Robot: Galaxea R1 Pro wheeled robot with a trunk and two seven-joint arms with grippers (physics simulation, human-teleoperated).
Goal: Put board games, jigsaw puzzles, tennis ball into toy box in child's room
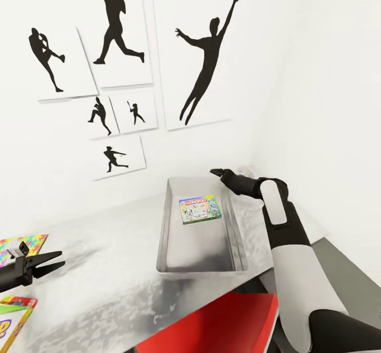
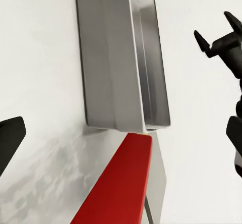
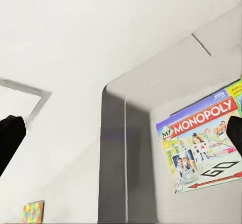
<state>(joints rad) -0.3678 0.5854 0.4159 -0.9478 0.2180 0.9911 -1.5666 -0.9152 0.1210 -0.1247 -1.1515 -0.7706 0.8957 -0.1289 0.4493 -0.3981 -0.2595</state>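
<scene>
At the far left of the head view a jigsaw puzzle (image 1: 21, 248), a flat square of yellow, green, pink and blue pieces, lies on the pale counter (image 1: 106, 268) at its left edge, and nearer the camera, at the bottom left corner, a second flat box (image 1: 15, 318) with a red and green border and yellow face is cut off by the frame, so what it is cannot be told. Just above that box the left tool (image 1: 53, 263) hovers over the counter with its two dark fingers spread apart and nothing between them. On the white wall behind hang black silhouette posters of ball players (image 1: 116, 30). In the middle of the counter stands the toy box (image 1: 164, 236), a shallow grey metal tray, and inside it, flat on the floor toward the far end, lies one board game (image 1: 200, 208) with a green border; the right wrist view shows its lid (image 3: 201, 143) lettered "MY MONOPOLY". A red chair (image 1: 222, 324) sits at the near edge of the counter below the tray. To the right, the right tool (image 1: 218, 173) hangs over the far right corner of the tray, its fingers parted and empty, above and apart from the game.
</scene>
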